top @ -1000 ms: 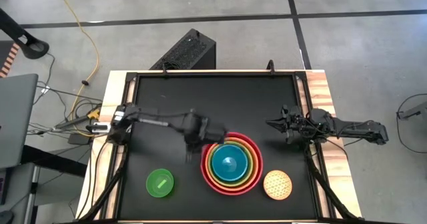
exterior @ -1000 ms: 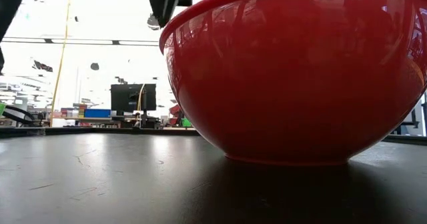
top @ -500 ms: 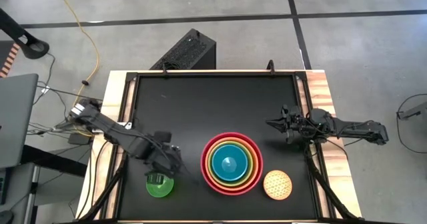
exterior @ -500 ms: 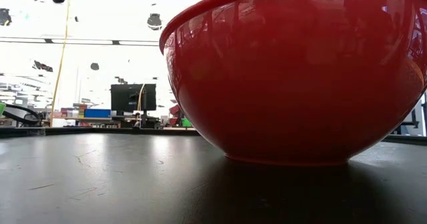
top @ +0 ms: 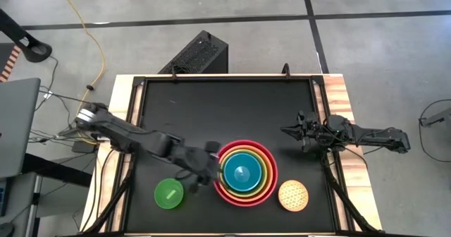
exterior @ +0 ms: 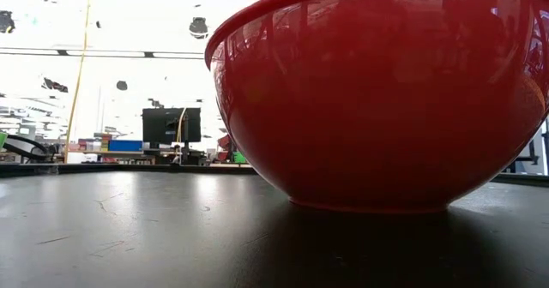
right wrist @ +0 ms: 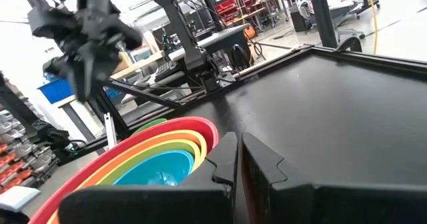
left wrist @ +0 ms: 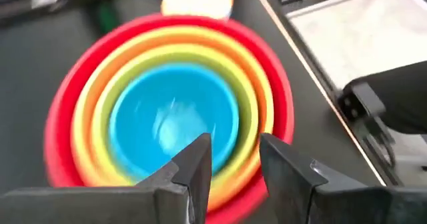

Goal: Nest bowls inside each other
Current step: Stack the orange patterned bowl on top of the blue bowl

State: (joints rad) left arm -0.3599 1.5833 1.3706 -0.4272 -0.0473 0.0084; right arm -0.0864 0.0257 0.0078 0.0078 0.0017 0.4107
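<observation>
Taking the red bowl (top: 244,172) as the landmark: it sits near the front of the black table (top: 225,110) and already carries the orange bowl (top: 244,192), the olive bowl (top: 258,173) and the blue bowl (top: 243,173), each inside the next, so it serves as the base of the stack. Well to its left, near the front edge, the small green bowl (top: 169,193) stands alone. The left gripper (top: 206,168) hovers just left of the red bowl's rim, between it and the green bowl, fingers (left wrist: 193,167) partly apart and holding nothing. To the front right, just beside the red bowl, the tan dotted bowl (top: 293,195) waits; by size it likely goes in before the green one. Farther right and back, the right gripper (top: 294,132) rests idle over the table edge, fingers (right wrist: 223,161) nearly together, empty
</observation>
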